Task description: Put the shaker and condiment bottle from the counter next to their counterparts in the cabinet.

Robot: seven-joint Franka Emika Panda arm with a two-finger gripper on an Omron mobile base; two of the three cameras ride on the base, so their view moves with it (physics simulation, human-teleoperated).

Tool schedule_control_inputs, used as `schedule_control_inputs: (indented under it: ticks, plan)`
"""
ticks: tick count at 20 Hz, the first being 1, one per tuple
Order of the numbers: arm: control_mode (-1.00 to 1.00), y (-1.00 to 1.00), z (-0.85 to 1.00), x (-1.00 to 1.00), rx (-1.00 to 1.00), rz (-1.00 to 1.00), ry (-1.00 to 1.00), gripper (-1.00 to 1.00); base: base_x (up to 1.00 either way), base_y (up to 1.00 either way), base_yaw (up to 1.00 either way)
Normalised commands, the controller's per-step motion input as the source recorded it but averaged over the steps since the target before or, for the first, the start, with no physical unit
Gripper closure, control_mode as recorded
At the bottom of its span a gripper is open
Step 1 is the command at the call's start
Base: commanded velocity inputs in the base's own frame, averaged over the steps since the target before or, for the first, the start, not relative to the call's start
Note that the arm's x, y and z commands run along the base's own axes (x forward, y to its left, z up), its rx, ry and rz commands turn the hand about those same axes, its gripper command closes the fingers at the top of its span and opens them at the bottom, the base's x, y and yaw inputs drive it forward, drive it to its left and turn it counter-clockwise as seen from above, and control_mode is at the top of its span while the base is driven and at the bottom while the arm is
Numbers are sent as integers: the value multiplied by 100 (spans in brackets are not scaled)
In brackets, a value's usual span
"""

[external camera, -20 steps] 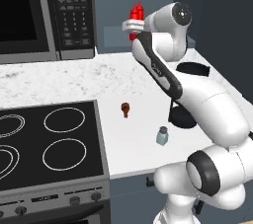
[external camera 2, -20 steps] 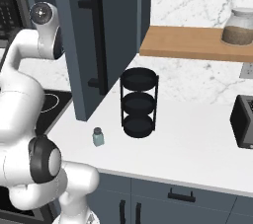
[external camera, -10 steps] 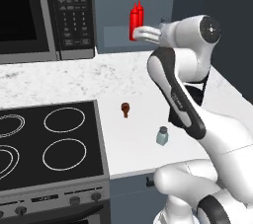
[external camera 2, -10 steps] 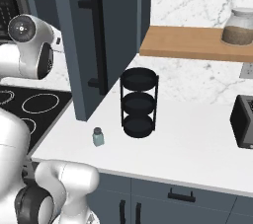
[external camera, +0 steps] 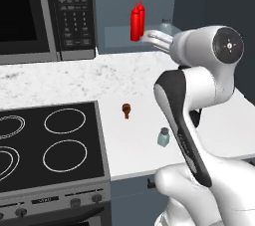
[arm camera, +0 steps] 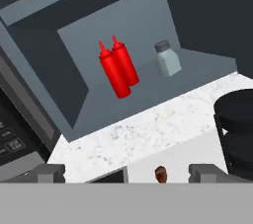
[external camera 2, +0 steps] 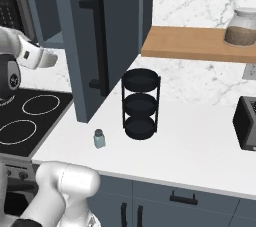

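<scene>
Two red condiment bottles (arm camera: 114,73) stand side by side, touching, on the shelf of the dark blue-grey cabinet (arm camera: 143,16), with a grey-capped shaker (arm camera: 167,59) to their right. The bottles (external camera: 136,21) sit around the middle of the shelf's depth in the left base view. My gripper (arm camera: 126,173) is open and empty, held back from the shelf in front of the bottles; in the left base view the gripper (external camera: 150,36) hovers just right of them. The other shaker (external camera: 163,137) stands on the white counter (external camera: 119,78) near its front edge, and the right base view shows this shaker (external camera 2: 99,139) too.
A tiny brown knobbed piece (external camera: 126,110) sits on the counter beside the black stovetop (external camera: 50,140). The microwave (external camera: 45,13) hangs at left. The open cabinet door (external camera 2: 100,41) juts out over the counter. A black three-tier rack (external camera 2: 141,103), toaster (external camera 2: 246,130) and wooden shelf (external camera 2: 195,43) lie to the right.
My hand has drawn back out of the cabinet and stands clear of the red bottles. The arm's upper links have swung right and nearer the cameras.
</scene>
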Motion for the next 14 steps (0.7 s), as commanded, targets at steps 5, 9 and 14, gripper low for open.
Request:
schedule_control_inputs:
  ticks: [5,9,14]
  plan:
    - [-100,0,-2,-93,0,-30,2,-100,0,0,0]
    - [-100,0,-24,-88,0,-27,0,-100,0,0,0]
    - [-100,-3,-86,-41,0,-22,0,-100,0,0,0]
